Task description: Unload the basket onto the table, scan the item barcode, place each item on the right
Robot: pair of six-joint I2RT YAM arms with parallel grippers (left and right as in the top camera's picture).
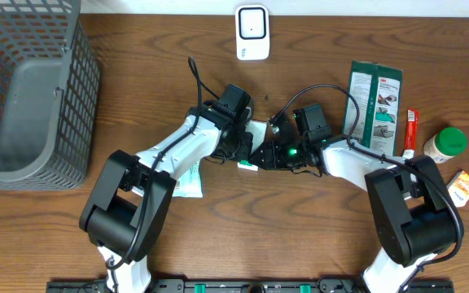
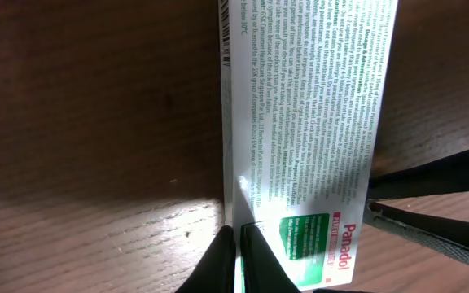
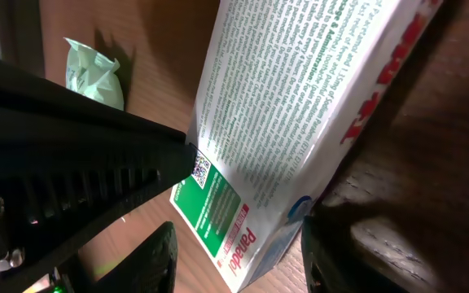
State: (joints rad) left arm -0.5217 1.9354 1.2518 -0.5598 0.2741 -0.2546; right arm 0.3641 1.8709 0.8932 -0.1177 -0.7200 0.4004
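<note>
The item is a white and green Panadol box (image 2: 308, 122), lifted just over the wooden table between both arms. My left gripper (image 2: 239, 233) is shut on the thin edge of the box near its green end. My right gripper (image 3: 236, 244) is open around the same end of the box (image 3: 291, 106): one finger (image 3: 159, 256) stands apart from it and the other (image 3: 320, 244) is at its corner. A small square code (image 3: 200, 171) shows on the printed face. From overhead part of the white face and the green end of the box (image 1: 247, 165) show between the two grippers.
A white scanner stand (image 1: 252, 32) sits at the back centre. A grey basket (image 1: 6, 155) fills the left side. A pale green packet (image 1: 190, 181) lies under the left arm. To the right are a green carton (image 1: 374, 106), a red tube (image 1: 411, 130), a green-lidded bottle (image 1: 444, 145) and an orange box (image 1: 463, 185).
</note>
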